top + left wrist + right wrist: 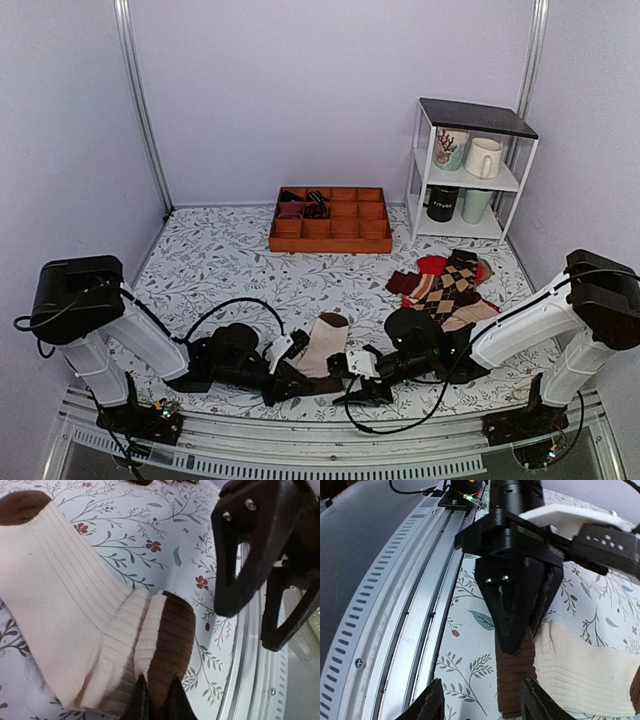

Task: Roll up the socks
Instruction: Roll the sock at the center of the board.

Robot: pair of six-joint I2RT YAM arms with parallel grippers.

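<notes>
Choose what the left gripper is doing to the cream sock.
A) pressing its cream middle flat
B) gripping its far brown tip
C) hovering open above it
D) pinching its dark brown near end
D: the left wrist view shows the left gripper closed on the dark brown near end of the sock.

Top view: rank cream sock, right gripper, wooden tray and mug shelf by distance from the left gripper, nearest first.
1. cream sock: its brown end is pinched in the left gripper, near edge.
2. right gripper: just to the right, open at the same sock end.
3. wooden tray: far centre of the table.
4. mug shelf: far right corner.
</notes>
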